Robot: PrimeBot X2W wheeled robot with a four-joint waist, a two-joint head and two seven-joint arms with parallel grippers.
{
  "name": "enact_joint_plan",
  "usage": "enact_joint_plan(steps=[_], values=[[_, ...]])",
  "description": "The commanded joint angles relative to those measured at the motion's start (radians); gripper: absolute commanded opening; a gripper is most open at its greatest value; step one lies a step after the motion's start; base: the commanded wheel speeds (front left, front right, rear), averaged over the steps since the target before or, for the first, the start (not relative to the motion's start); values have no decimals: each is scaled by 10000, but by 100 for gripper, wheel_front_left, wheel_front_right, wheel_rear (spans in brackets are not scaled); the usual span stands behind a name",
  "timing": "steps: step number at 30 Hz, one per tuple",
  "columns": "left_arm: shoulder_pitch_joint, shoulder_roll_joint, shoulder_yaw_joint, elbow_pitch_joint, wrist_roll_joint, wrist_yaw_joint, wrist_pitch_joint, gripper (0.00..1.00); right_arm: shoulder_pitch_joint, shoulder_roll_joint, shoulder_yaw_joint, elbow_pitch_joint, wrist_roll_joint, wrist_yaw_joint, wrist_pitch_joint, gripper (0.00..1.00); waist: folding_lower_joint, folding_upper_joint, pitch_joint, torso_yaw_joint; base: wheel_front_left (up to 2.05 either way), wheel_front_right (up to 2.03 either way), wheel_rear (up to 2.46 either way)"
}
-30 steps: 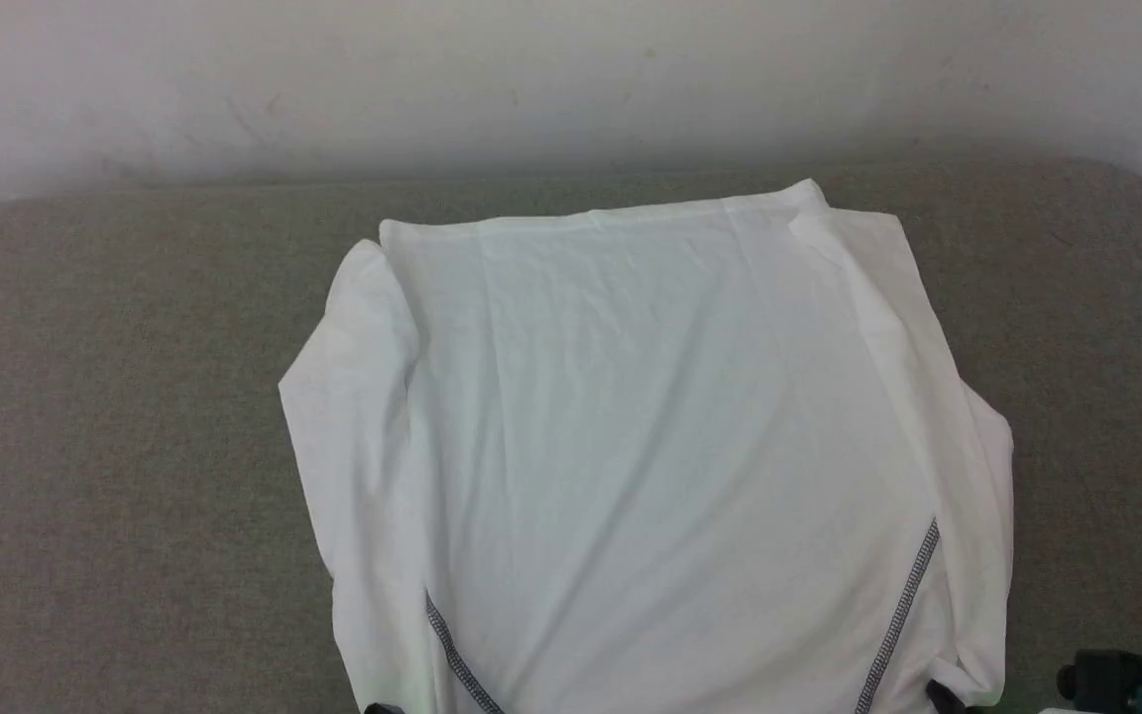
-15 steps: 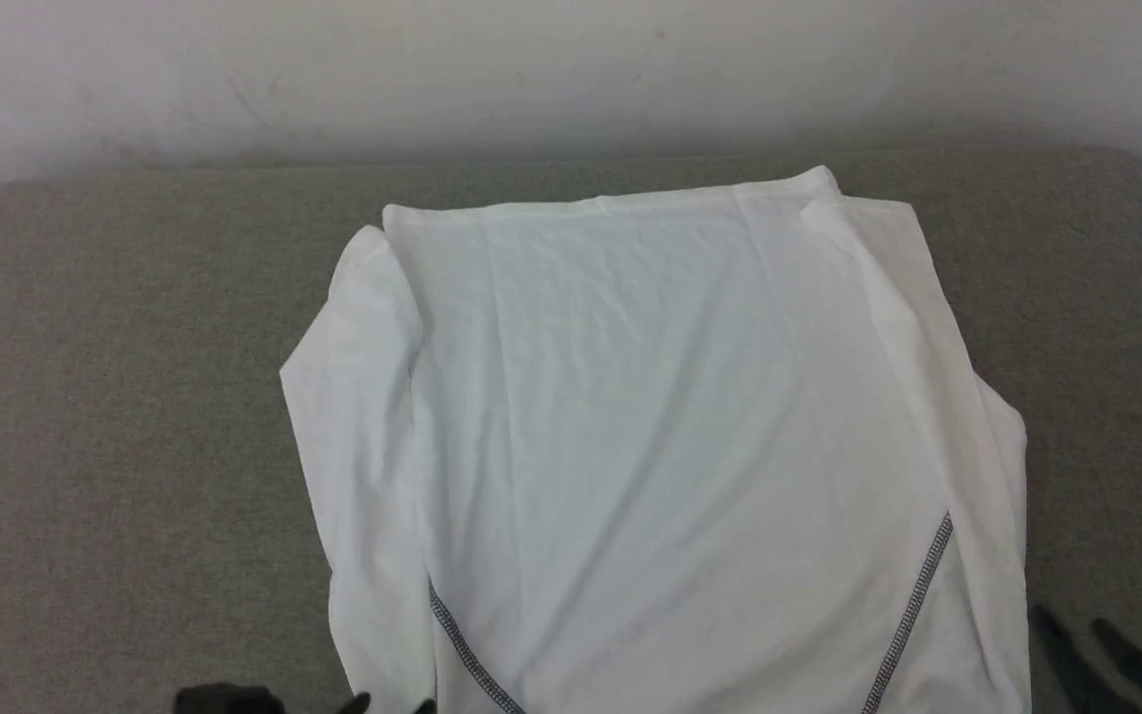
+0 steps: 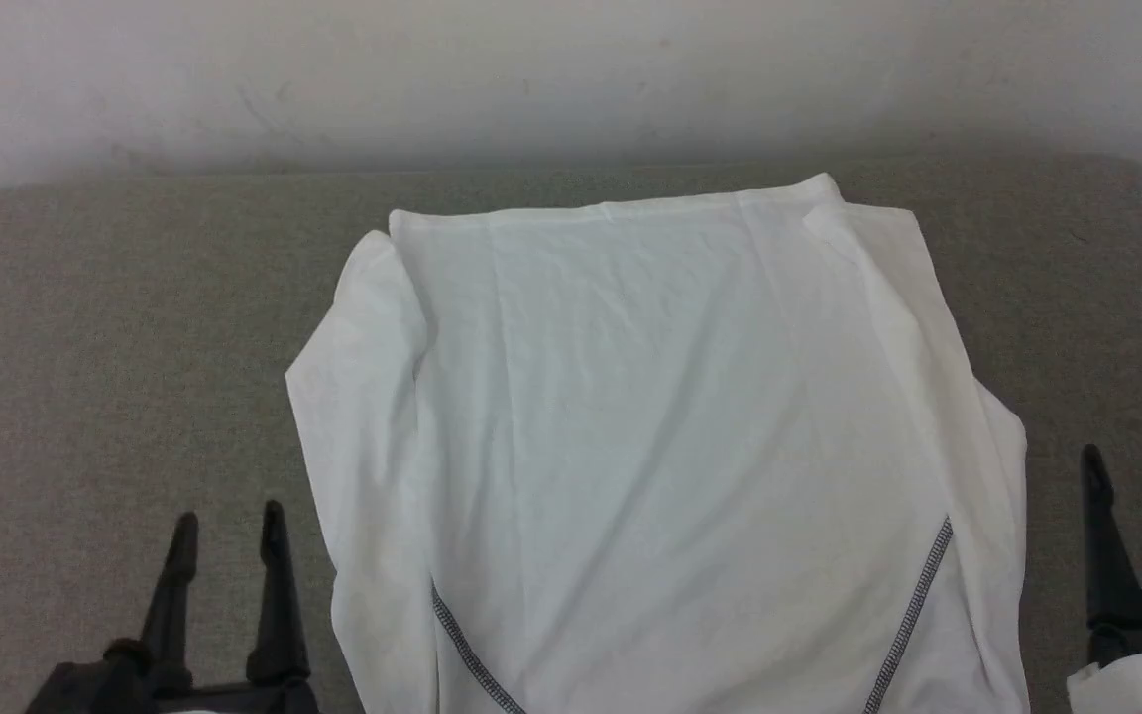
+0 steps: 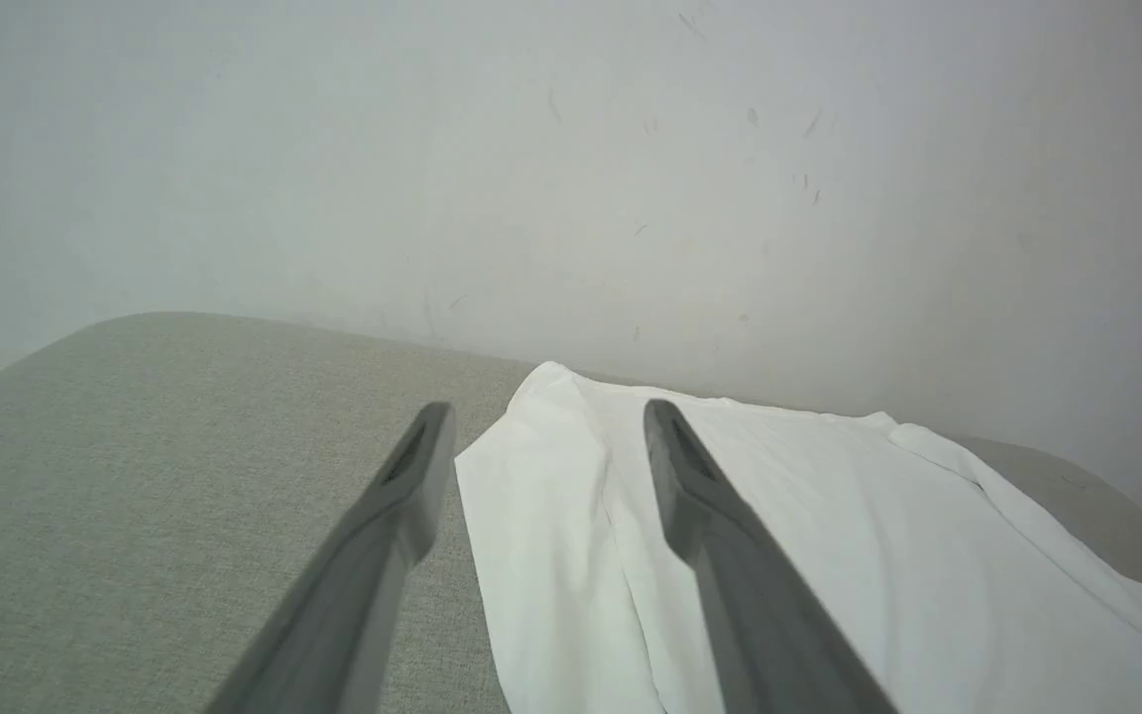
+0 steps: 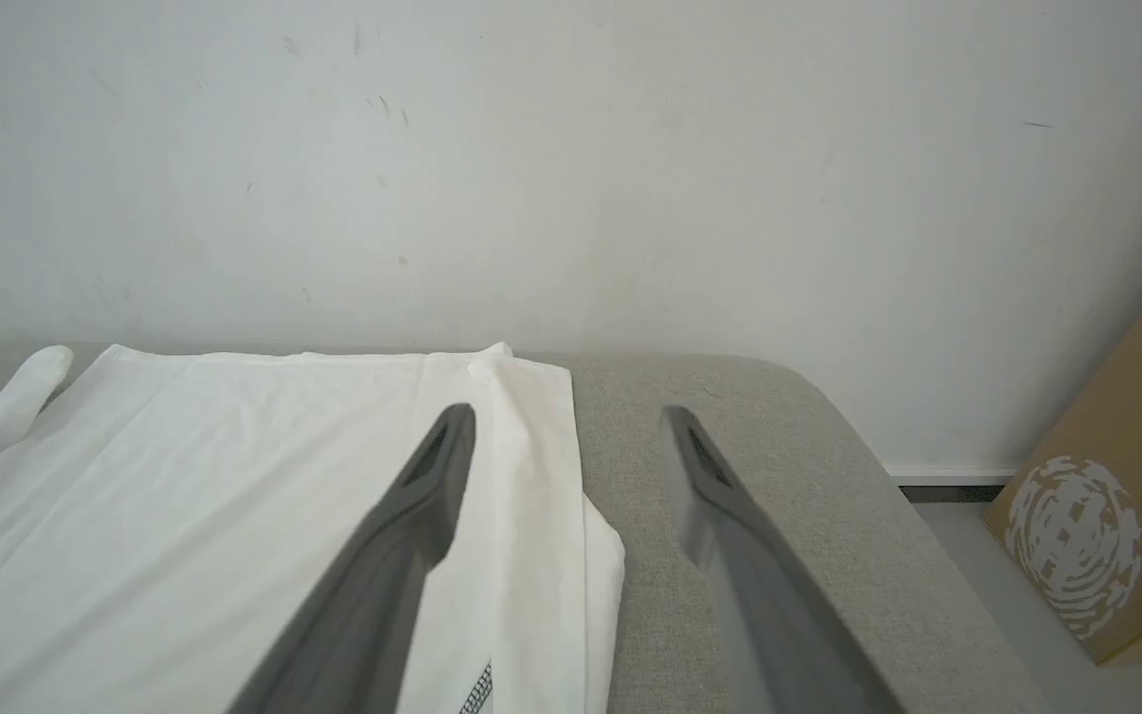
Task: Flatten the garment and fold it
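The white garment (image 3: 660,446) lies spread on the grey cushion, its sleeves folded in along both sides and dark grey stitching running down near its lower corners. My left gripper (image 3: 229,526) stands open at the lower left, just off the garment's left edge, nothing between its fingers. My right gripper (image 3: 1141,466) is open at the right edge, beside the garment's right side. In the left wrist view the garment (image 4: 829,555) lies under and to the right of the open left gripper (image 4: 541,421). In the right wrist view the garment (image 5: 234,476) lies to the left of the open right gripper (image 5: 566,421).
The grey cushion (image 3: 115,347) fills the work area and meets a pale wall (image 3: 571,69) at the back. Its right end rounds off near a cardboard box (image 5: 1116,506) on the floor. Bare cushion lies on both sides of the garment.
Both grippers have opened and risen into the head view on either side of the garment. The camera has shifted slightly; the garment lies as before.
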Motion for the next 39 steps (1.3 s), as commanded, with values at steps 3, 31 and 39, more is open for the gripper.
enact_joint_plan(steps=[3, 31, 39], values=[[-100, -1014, -1, 807, 951, -3, -87, 100, 12, 5, 302, 789, -587, -7, -974, 100, -1, 0, -67, 20, 0, 0, 0], [-7936, 1658, 271, 3176, 886, -4124, 5962, 100, -1706, 5, 774, 1421, -361, -7, -2008, 100, -1, 0, 3232, 25, 0, 0, 0], [-9779, 2204, -752, 4698, 60, -5004, 7921, 100, -2119, 5, 879, 1338, -428, -7, -1919, 100, -1, 0, 4058, -251, 0, 0, 0]])
